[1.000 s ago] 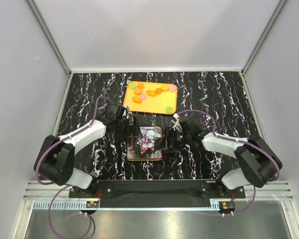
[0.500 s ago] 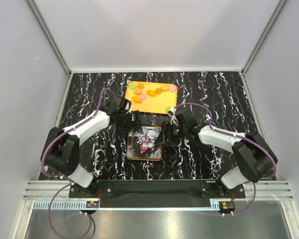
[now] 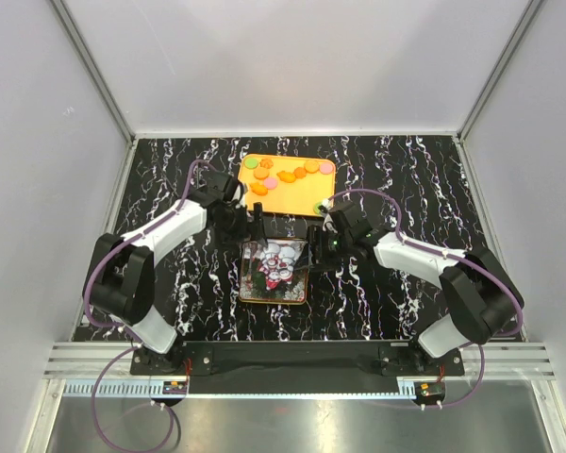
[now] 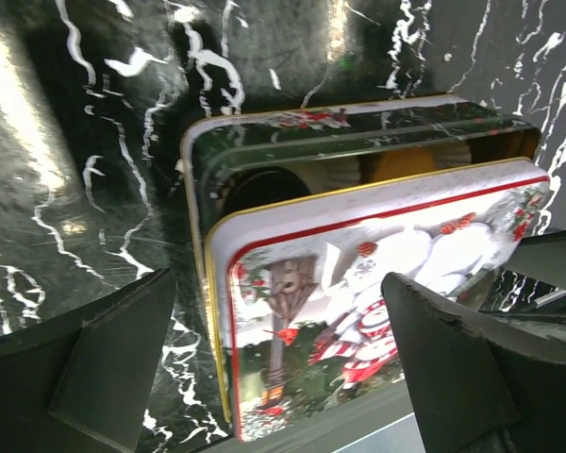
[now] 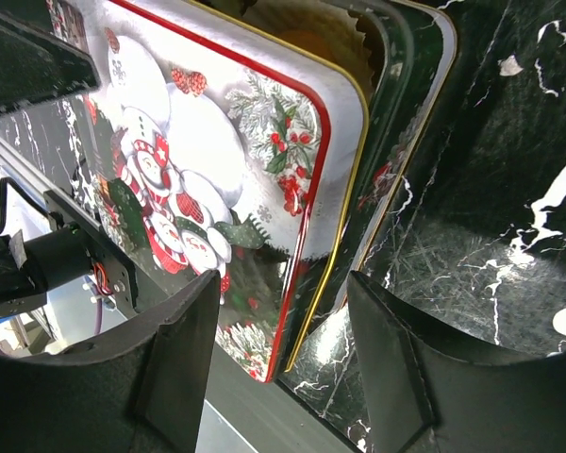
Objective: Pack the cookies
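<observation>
The cookies [image 3: 288,175], small orange, pink and green pieces, lie on an orange tray [image 3: 326,204] at the back. A square tin [image 3: 250,294] stands in the middle. Its snowman lid [image 3: 279,264] lies askew over it, leaving the far side uncovered. My left gripper [image 3: 258,229] is open at the lid's far left corner, and the left wrist view shows its jaws [image 4: 275,311] wide apart over the lid [image 4: 377,274]. My right gripper [image 3: 318,247] is open at the far right edge, and its jaws [image 5: 283,293] straddle the lid's rim [image 5: 311,236]. Neither visibly clamps it.
White paper cups [image 4: 335,170] show in the uncovered strip of the tin, with an orange piece [image 4: 396,162] and a dark one [image 4: 264,184]. The black marbled table [image 3: 406,189] has metal rails on both sides and along the near edge.
Both grippers have moved away from me, from the tin's sides towards its far corners. The lid stays over the tin.
</observation>
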